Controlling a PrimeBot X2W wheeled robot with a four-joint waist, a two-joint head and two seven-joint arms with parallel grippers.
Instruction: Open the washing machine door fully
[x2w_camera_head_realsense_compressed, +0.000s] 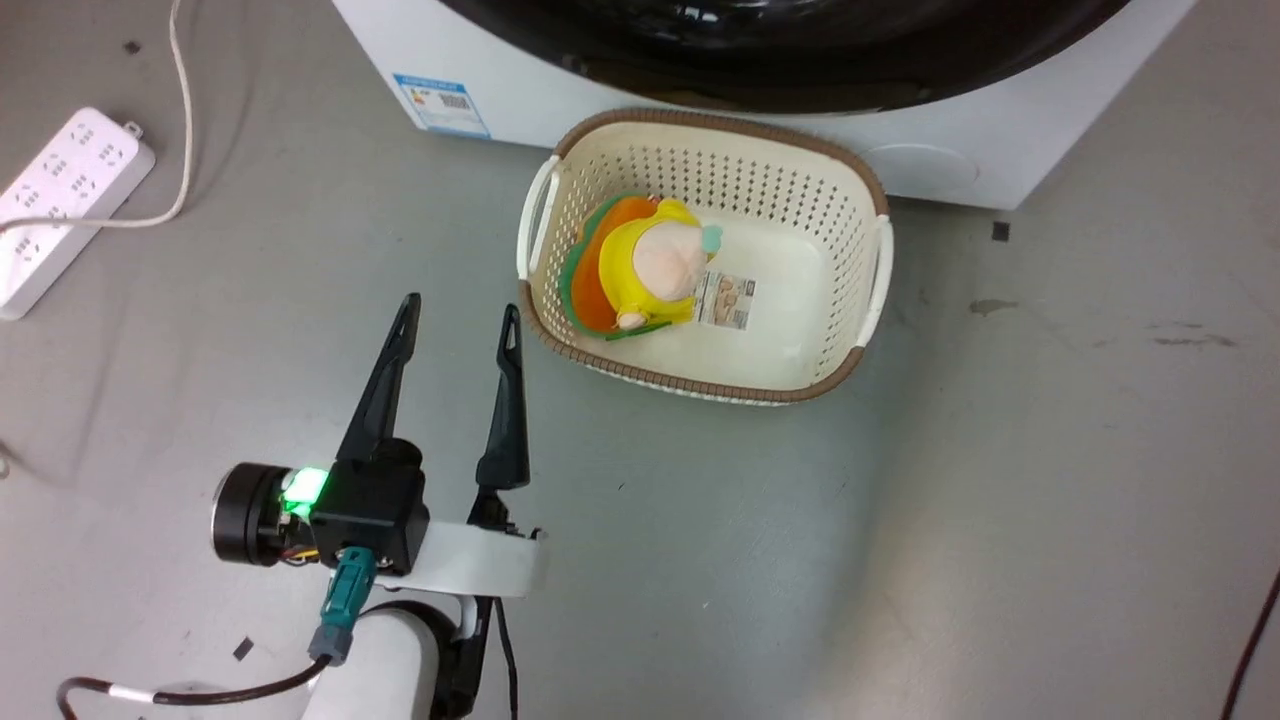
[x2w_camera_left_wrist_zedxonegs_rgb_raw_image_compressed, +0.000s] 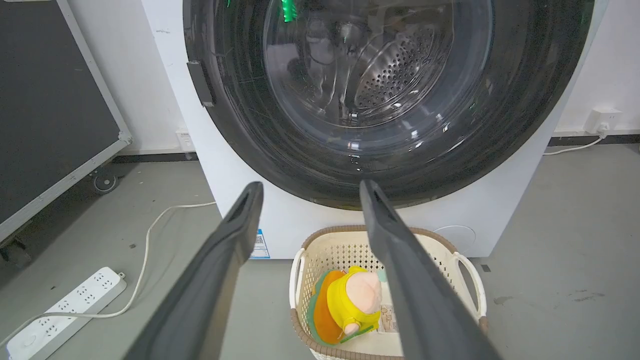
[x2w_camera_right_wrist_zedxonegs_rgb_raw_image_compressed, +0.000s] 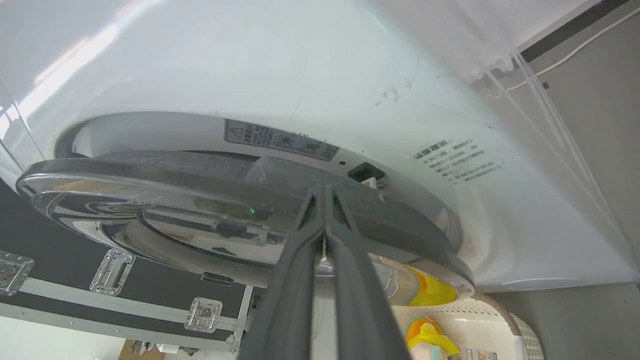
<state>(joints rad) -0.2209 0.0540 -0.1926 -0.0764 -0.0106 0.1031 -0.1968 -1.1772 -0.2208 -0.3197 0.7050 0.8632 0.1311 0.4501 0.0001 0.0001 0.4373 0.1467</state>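
Head view, left gripper (x2w_camera_head_realsense_compressed: 461, 306): fingers spread wide and holding nothing, well above the grey floor, tips pointing toward the machine.
Basket (x2w_camera_head_realsense_compressed: 690, 117): below and beyond that gripper's fingers, hard against the machine's foot, with a yellow plush toy (x2w_camera_head_realsense_compressed: 655, 265) inside.
Washing machine (x2w_camera_head_realsense_compressed: 520, 90): straight ahead past the basket, white front facing the robot.
Washing machine door (x2w_camera_right_wrist_zedxonegs_rgb_raw_image_compressed: 200, 200): on the machine's front. In the right wrist view a narrow gap shows between its rim and the white face, so I judge it cracked open and far from fully open.
Right gripper (x2w_camera_right_wrist_zedxonegs_rgb_raw_image_compressed: 325, 187): fingers pressed together with nothing visible between them. The tips are at the door's rim, beside the dark latch socket (x2w_camera_right_wrist_zedxonegs_rgb_raw_image_compressed: 366, 172). I cannot tell whether they are hooked behind the rim.
Deciding relation: the right arm is the one at the door, on its latch side. The dark tab (x2w_camera_left_wrist_zedxonegs_rgb_raw_image_compressed: 201, 84) on the opposite rim looks like the hinge, so the free edge probably has to swing outward and across toward the robot's left.
Risk: the basket stands below the door's sweep.
Farther off: a black flight case (x2w_camera_left_wrist_zedxonegs_rgb_raw_image_compressed: 45, 100) stands left of the machine.
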